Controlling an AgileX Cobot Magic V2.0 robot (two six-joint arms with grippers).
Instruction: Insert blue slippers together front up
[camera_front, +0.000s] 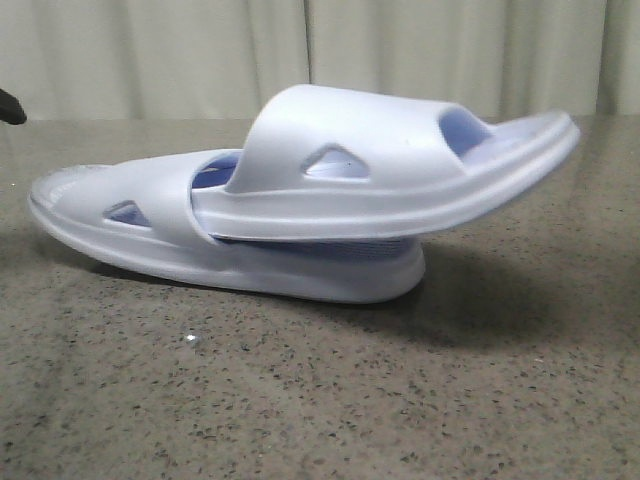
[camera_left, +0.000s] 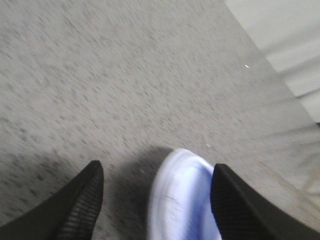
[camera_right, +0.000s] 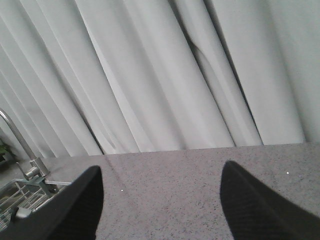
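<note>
Slippers (camera_front: 300, 210) sit nested on table (camera_front: 300, 400); my left fingers (camera_left: 80, 205) spread, right fingers (camera_right: 75, 205) spread, empty. Next: check front-up seating.

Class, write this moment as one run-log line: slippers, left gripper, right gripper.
blue slippers: nested, upper one's end raised | left gripper: open, slipper tip between fingers | right gripper: open, nothing between fingers

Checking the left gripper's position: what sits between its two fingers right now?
In the left wrist view, the rounded end of a slipper lies between the open fingers, close beside one of them, with bare countertop beside it.
</note>
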